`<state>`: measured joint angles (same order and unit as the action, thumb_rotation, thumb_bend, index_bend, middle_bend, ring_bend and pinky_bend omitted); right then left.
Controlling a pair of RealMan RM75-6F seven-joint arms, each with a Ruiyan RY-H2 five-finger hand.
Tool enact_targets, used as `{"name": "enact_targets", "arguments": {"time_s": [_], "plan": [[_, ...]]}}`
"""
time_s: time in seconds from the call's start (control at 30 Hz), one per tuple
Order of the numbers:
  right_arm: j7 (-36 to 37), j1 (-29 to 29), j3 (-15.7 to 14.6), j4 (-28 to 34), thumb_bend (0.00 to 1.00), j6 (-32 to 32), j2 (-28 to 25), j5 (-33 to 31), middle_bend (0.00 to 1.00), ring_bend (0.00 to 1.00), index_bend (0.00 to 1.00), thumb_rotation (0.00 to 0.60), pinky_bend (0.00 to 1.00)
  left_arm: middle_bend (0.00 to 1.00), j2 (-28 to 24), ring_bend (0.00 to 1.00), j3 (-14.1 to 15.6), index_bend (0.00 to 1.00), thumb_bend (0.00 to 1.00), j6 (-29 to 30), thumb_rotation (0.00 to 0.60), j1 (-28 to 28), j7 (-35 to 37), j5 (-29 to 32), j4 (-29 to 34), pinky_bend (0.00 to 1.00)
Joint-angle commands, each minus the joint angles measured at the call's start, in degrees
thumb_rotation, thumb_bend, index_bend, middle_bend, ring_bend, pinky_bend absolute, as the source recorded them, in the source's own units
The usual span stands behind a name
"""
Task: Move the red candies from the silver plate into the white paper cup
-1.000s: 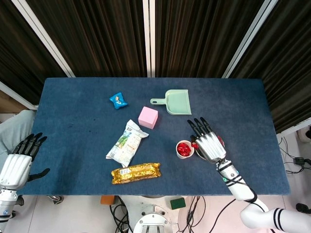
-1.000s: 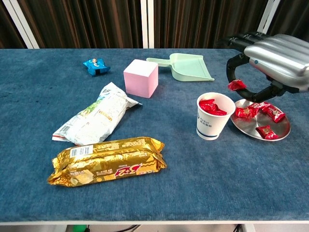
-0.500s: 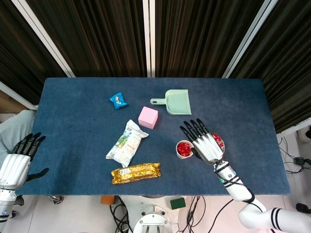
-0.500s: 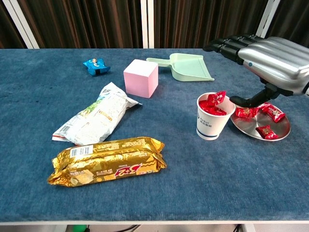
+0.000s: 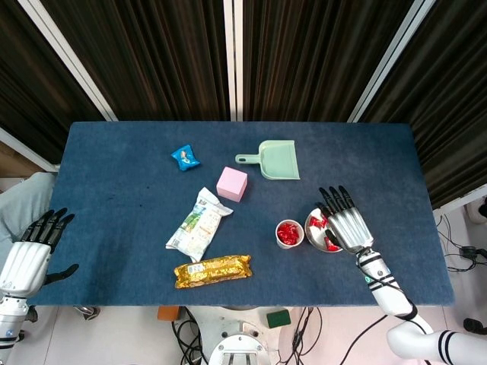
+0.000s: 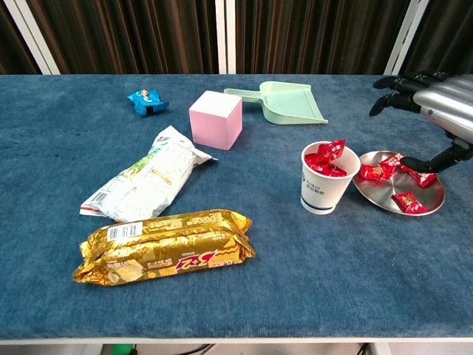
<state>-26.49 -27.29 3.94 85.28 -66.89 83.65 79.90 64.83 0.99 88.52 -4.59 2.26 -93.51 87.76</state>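
Note:
The white paper cup (image 6: 324, 186) (image 5: 289, 234) stands right of the table's middle with several red candies (image 6: 325, 158) heaped in it, one poking above the rim. Just right of it lies the silver plate (image 6: 400, 198) (image 5: 313, 222) with red candies (image 6: 411, 202) on it. My right hand (image 6: 436, 111) (image 5: 348, 222) hovers over the plate's far right side, fingers spread and empty, thumb near one candy. My left hand (image 5: 30, 254) hangs open off the table's left front corner, seen only in the head view.
A pink cube (image 6: 215, 119), a green dustpan (image 6: 287, 102) and a small blue packet (image 6: 146, 100) sit toward the back. A white-green snack bag (image 6: 148, 177) and a gold biscuit pack (image 6: 164, 246) lie front left. The plate is well in from the right table edge.
My right hand carried a candy from the plate to the cup and let it go there. It has since moved back right over the plate, empty. The left hand barely moved.

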Motion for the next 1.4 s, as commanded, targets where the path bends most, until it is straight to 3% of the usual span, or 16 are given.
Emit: {"name": "enact_targets", "arguments": {"time_s": [0.03, 0.57, 1.0, 1.2, 1.4], "plan": [[-1.84, -0.22, 0.21, -1.38, 0.32, 2.07, 1.30, -2.52, 0.00, 0.00, 0.27, 0.600, 0.00, 0.07, -0.02, 0.04, -0.01, 0.11, 0.09, -0.03, 0.600, -0.02, 0.07, 0.04, -0.02, 0.18], [-8.55, -1.90, 1.89, -7.33, 0.34, 4.91, 8.60, -9.99, 0.00, 0.00, 0.37, 0.600, 0.00, 0.07, -0.25, 0.04, -0.12, 0.11, 0.09, 0.42, 0.600, 0.15, 1.24, 0.11, -0.55, 0.18], [-8.89, -2.53, 1.80, -9.15, 0.39, 5.39, 10.50, -10.94, 0.00, 0.00, 0.45, 0.600, 0.00, 0.07, -0.16, 0.04, -0.16, 0.11, 0.09, 0.02, 0.600, -0.02, 0.97, 0.24, -0.48, 0.18], [-8.11, -2.08, 1.53, -10.01, 0.46, 3.75, 10.82, -9.83, 0.02, 0.00, 0.56, 0.600, 0.00, 0.07, -0.13, 0.04, -0.17, 0.11, 0.09, -0.13, 0.600, -0.08, 0.87, 0.32, -0.45, 0.18], [-4.06, -1.28, 1.69, -6.35, 0.48, 1.06, 8.59, -6.82, 0.03, 0.00, 0.60, 0.600, 0.00, 0.07, -0.15, 0.04, -0.17, 0.11, 0.09, -0.15, 0.600, -0.10, 0.88, 0.32, -0.41, 0.18]]}}
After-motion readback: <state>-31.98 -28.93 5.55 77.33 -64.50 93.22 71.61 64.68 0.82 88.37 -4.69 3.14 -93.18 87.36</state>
